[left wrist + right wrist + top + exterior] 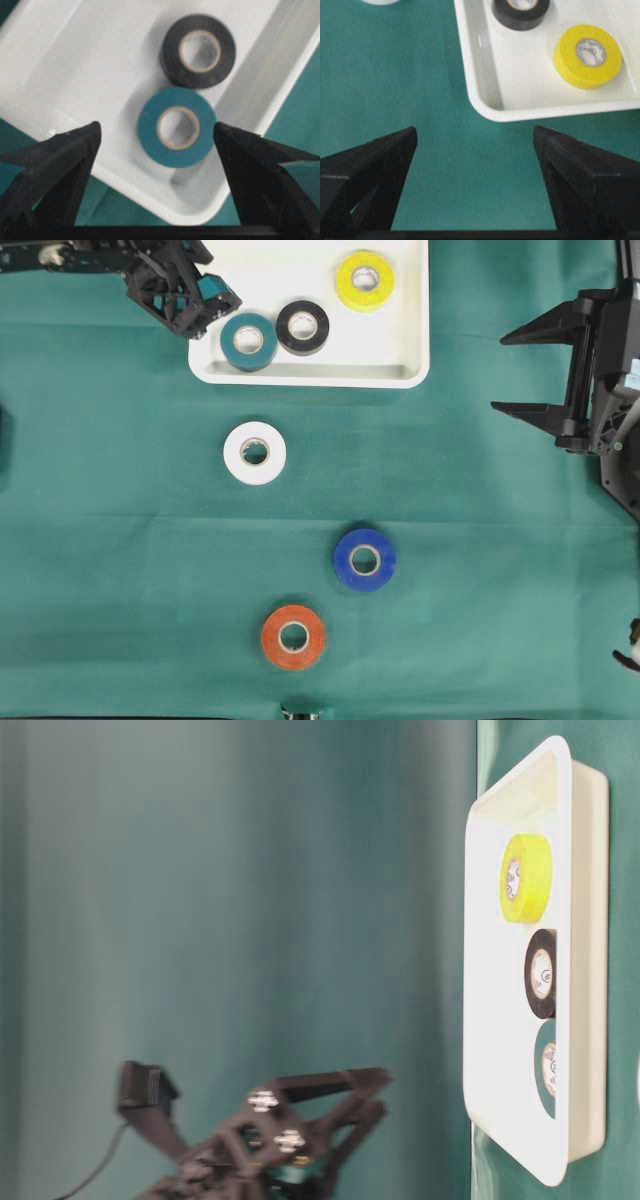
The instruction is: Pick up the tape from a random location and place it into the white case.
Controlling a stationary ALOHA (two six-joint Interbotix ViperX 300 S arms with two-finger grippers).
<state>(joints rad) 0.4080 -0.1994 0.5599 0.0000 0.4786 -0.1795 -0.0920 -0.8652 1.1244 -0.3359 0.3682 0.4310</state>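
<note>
Three tape rolls, white point(255, 452), blue point(364, 559) and orange point(293, 637), are seen lying flat on the green tabletop point(120, 540), away from the white case point(410, 360) at the far edge. Each looks light, stiff and smooth. It is best pinched across its outer sides. The jaws of the left gripper point(200, 302) and right gripper point(530, 370) are spread wide and hold nothing.

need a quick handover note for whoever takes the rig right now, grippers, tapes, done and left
Left gripper: open, empty, above the white case's left edge.
Right gripper: open, empty, right of the case.
Done: teal tape, black tape and yellow tape lie in the case.
Left: white tape, blue tape and orange tape lie on the green cloth.
</note>
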